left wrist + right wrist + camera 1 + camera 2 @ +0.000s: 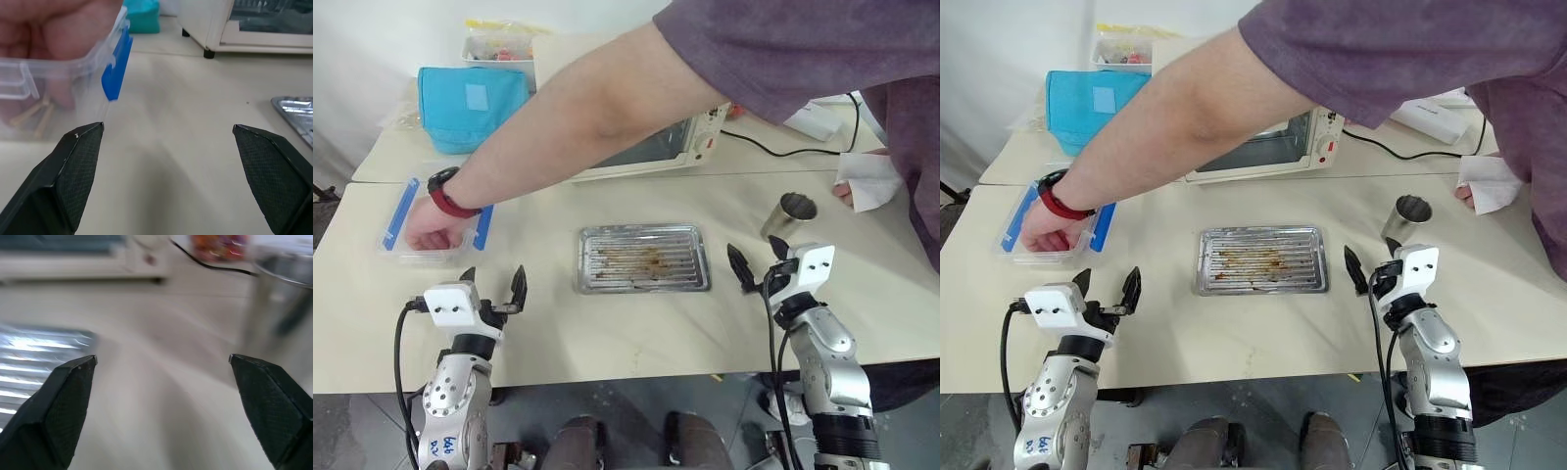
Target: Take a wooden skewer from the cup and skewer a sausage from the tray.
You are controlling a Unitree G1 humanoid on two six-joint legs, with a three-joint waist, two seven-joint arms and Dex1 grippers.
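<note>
Looking at the table [607, 343]: pale and smooth, with a second table pushed against its far edge.
Tray [643, 258]: flat in the middle, stained brown, no sausage in it.
Cup [790, 215]: stands upright near the right gripper, just beyond it.
Left gripper [492, 284]: fingers spread wide, holding nothing.
Right gripper [759, 258]: fingers spread wide, holding nothing.
Person's hand [435, 227]: reaches into a clear box [399, 220] with blue clips.
Far side: a white oven [1268, 147], a blue bag [470, 105], a white wall behind.
</note>
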